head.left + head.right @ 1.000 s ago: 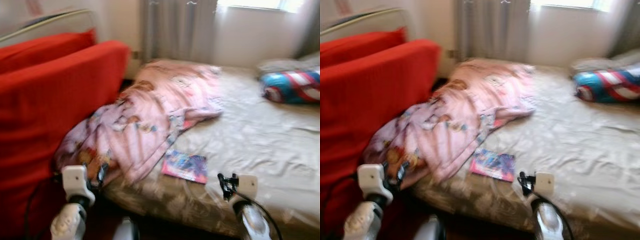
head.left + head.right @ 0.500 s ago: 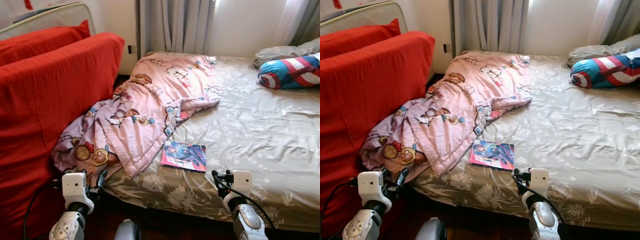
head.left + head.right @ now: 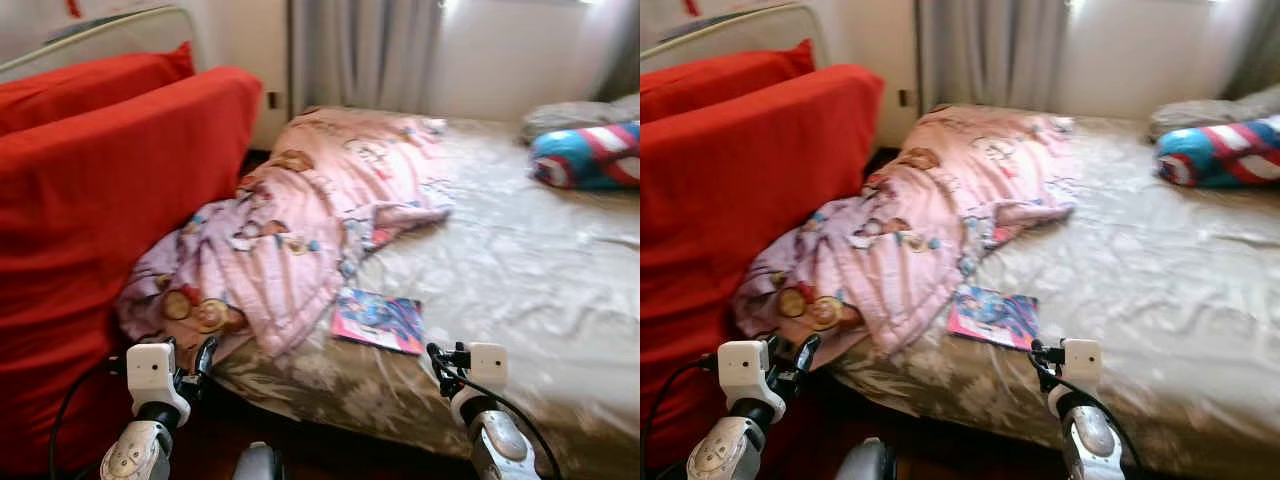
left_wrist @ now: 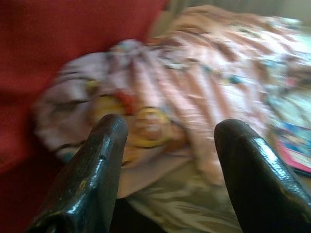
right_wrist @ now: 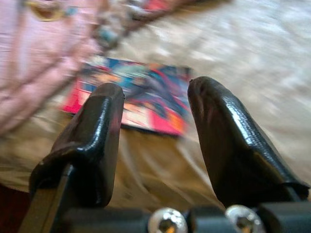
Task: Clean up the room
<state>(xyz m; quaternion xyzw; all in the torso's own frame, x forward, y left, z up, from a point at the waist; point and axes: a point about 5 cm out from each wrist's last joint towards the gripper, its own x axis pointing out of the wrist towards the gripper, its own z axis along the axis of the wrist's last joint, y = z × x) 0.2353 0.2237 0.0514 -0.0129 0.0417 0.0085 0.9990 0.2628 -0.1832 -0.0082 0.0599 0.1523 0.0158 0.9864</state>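
From the head views, a crumpled pink cartoon blanket (image 3: 300, 230) lay on the bed (image 3: 520, 270) against a red sofa (image 3: 90, 200), a comic book (image 3: 378, 321) just beside it. The left wrist view showed the left pincer (image 4: 167, 160) released before the blanket. The right wrist view showed the right pincer (image 5: 155, 131) released above the comic book.

Bed with scattered things

The bed (image 3: 520, 280) carried a crumpled pink blanket (image 3: 300, 230), a colourful book (image 3: 378, 321) near its front edge, and a striped pillow (image 3: 585, 155).
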